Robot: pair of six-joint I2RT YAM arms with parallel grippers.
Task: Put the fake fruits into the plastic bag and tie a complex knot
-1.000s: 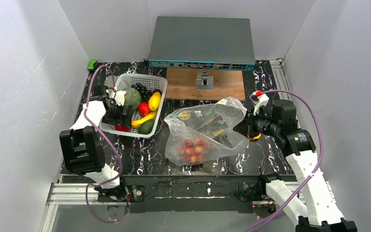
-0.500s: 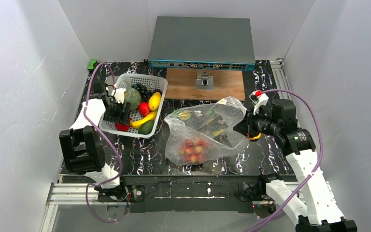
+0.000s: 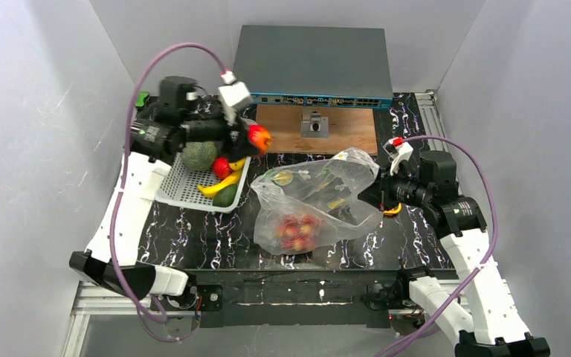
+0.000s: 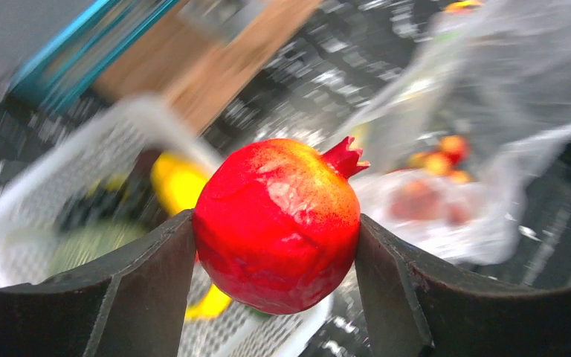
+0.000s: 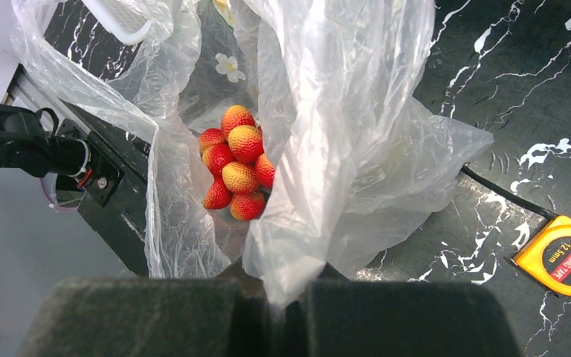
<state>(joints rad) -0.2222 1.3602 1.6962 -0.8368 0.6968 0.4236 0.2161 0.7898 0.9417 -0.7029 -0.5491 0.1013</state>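
Observation:
My left gripper (image 3: pixel 256 139) is shut on a red-orange pomegranate (image 4: pixel 276 223) and holds it in the air over the right edge of the white basket (image 3: pixel 186 190), left of the bag. The clear plastic bag (image 3: pixel 316 201) lies in the middle with a red-orange cluster of balls (image 3: pixel 294 229) inside; the cluster also shows in the right wrist view (image 5: pixel 236 165). My right gripper (image 3: pixel 378 195) is shut on the bag's right edge (image 5: pixel 297 245), holding it up. A green melon (image 3: pixel 198 155), a red piece (image 3: pixel 221 166), a yellow banana (image 3: pixel 217 184) and a green piece (image 3: pixel 226 195) stay in the basket.
A yellow tape measure (image 5: pixel 565 256) lies on the black marbled table right of the bag. A wooden board (image 3: pixel 316 128) and a grey network switch (image 3: pixel 311 67) stand at the back. White walls close in both sides.
My left arm has risen out of the basket and swung right with the pomegranate in its jaws. The right arm and the bag have not moved.

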